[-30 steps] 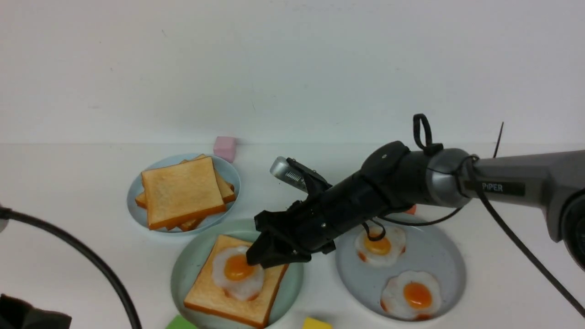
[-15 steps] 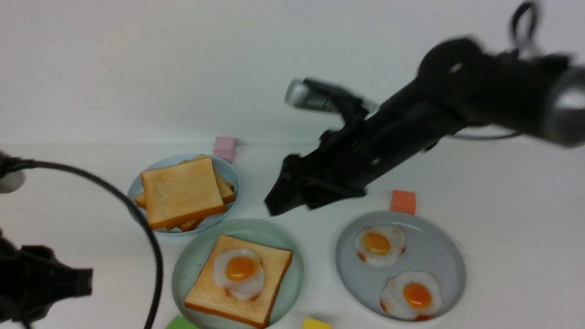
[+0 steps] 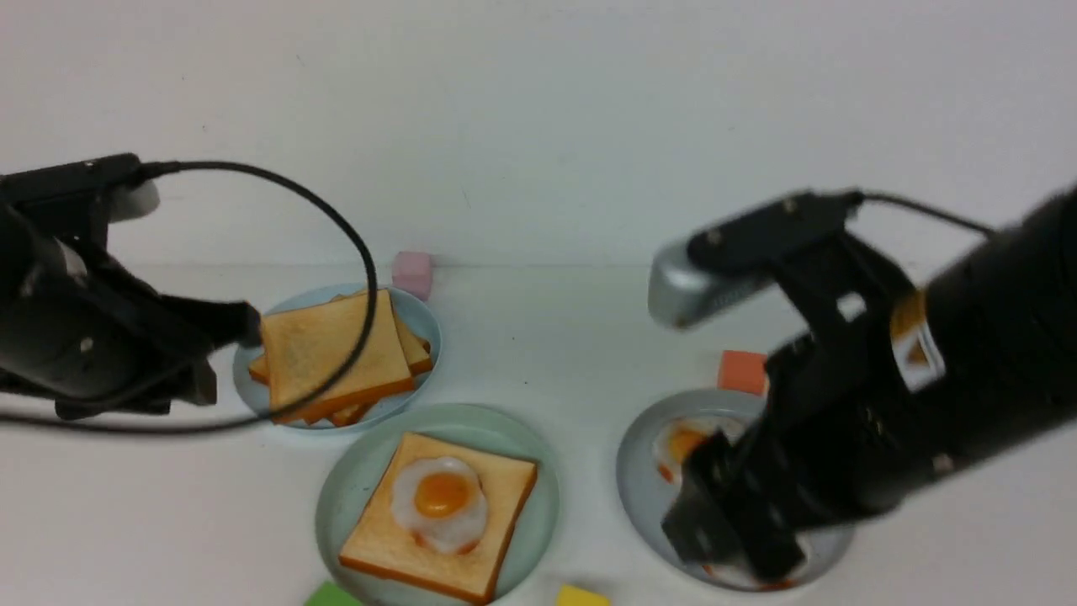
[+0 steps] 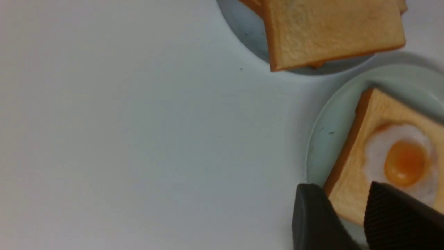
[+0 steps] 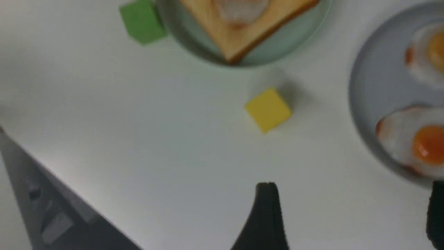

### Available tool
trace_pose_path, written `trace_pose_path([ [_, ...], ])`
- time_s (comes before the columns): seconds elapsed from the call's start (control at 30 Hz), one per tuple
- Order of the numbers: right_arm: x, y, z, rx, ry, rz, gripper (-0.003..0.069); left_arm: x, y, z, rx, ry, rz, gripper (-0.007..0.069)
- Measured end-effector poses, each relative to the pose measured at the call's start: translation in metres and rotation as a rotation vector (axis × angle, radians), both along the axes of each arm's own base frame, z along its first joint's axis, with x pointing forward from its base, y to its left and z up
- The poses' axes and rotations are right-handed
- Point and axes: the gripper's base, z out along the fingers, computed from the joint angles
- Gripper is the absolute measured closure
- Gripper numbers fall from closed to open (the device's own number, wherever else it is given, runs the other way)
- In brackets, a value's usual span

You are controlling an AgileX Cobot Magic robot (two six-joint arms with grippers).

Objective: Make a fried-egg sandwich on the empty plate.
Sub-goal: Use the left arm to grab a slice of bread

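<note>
The mint-green plate (image 3: 345, 480) holds one toast slice (image 3: 379, 539) with a fried egg (image 3: 439, 497) lying on it; both also show in the left wrist view, the toast (image 4: 350, 173) and the egg (image 4: 402, 163). A stack of toast slices (image 3: 336, 353) lies on the light-blue plate (image 3: 421, 324). My left gripper (image 3: 223, 353) is open and empty, just left of that stack. My right gripper (image 3: 724, 530) is wide open and empty, high over the front of the grey-blue plate (image 3: 639, 471).
The grey-blue plate holds two other fried eggs (image 5: 416, 142); my right arm hides most of them in the front view. A yellow cube (image 3: 583, 596) and a green cube (image 3: 332, 596) lie at the front, an orange cube (image 3: 742, 370) and a pink cube (image 3: 413, 272) farther back.
My right gripper left the egg on the toast, rose, and swung back right over the grey-blue plate. My left arm came up from the lower left toward the toast stack.
</note>
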Motion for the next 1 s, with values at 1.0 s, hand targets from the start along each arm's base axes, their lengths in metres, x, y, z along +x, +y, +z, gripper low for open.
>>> trace_pose_path([
  [1.0,-0.025,0.002,-0.010,0.050,0.095,0.035,0.0073,0.122,0.044,-0.124,-0.344,0.070,0.066,0.0244],
])
